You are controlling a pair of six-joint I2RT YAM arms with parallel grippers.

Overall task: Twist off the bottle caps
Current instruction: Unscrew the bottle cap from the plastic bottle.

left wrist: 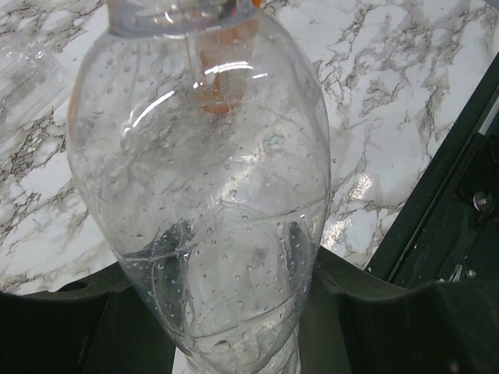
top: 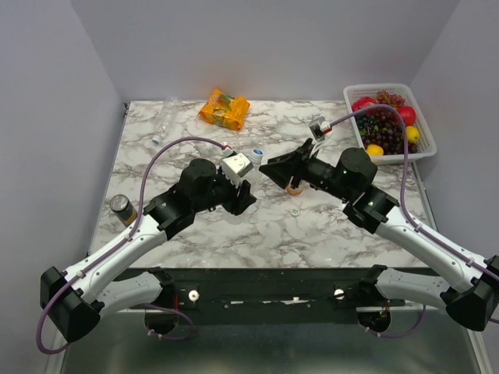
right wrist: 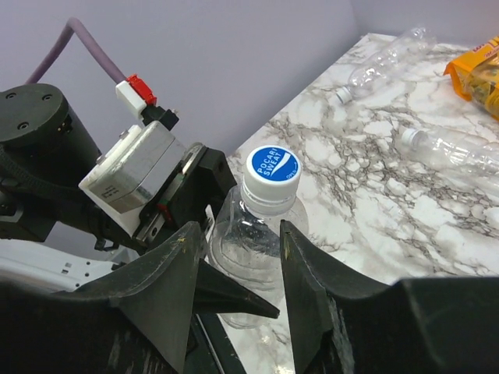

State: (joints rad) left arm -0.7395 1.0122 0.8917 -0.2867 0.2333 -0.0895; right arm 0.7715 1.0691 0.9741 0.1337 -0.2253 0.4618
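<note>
Plainly, the left gripper (left wrist: 234, 327) has its jaws shut on a clear, droplet-beaded bottle (left wrist: 203, 195) at the middle of the bench (left wrist: 405, 93). That wrist view misses the blue cap (right wrist: 273, 167). The right wrist view shows it on, with the right gripper (right wrist: 238, 234) jaws part-open short of the neck, seemingly not touching.

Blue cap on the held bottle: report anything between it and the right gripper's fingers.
Nothing visible blocks it. The blue cap sits exposed atop the clear bottle clamped by the left gripper, and the right gripper has its open fingers just short of the cap.
</note>
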